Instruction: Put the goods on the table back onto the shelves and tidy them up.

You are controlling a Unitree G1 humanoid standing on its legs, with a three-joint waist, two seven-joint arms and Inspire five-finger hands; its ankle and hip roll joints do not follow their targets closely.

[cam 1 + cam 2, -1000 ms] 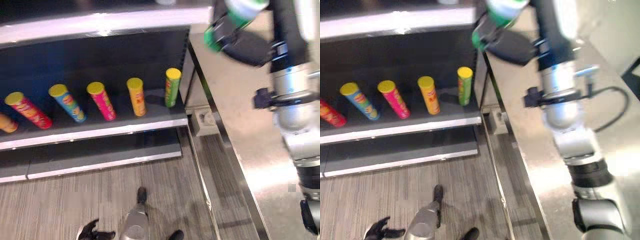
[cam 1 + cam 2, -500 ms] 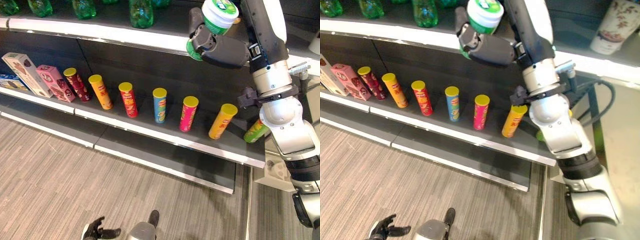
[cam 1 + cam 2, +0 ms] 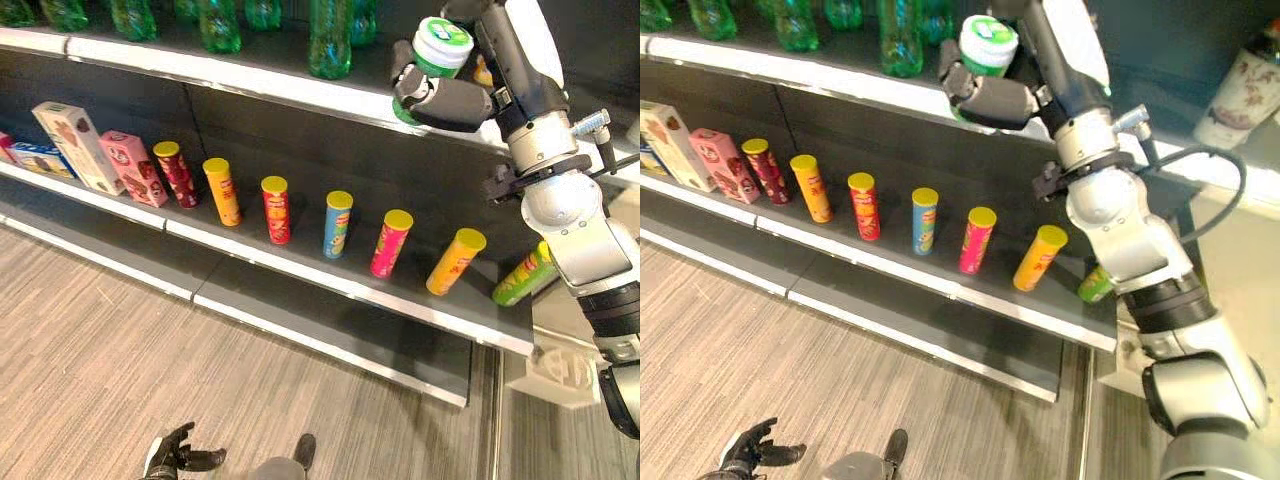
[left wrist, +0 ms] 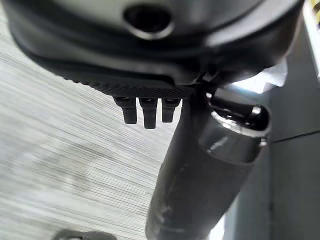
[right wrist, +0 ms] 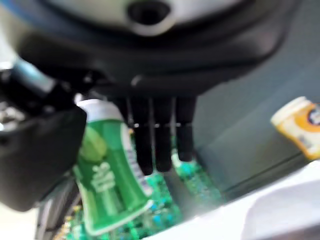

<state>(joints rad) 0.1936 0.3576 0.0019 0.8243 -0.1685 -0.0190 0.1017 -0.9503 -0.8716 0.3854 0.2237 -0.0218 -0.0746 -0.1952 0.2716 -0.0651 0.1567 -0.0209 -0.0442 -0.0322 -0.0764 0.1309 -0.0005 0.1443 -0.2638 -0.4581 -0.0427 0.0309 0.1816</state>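
Right hand point(image 3: 445, 100), curled around small green white-lidded jar point(image 3: 437, 52), now moved closer to upper bottle shelf point(image 3: 250, 85); placement looks near. Left hand point(image 3: 172, 457) hanging low, fingers relaxed.

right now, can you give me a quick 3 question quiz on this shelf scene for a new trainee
1. True or false: the right hand is curled round a green jar with a white lid.
2. Which shelf holds the green bottles? A) the upper shelf B) the lower shelf C) the floor
3. Fill in the blank: on the lower shelf, the row of tall snack cans all have ____ lids.

Key
1. True. The hand holds the jar up at the height of the upper shelf.
2. A. They stand in a row along the upper shelf.
3. Yellow. The left hand hangs low above the floor with relaxed fingers.
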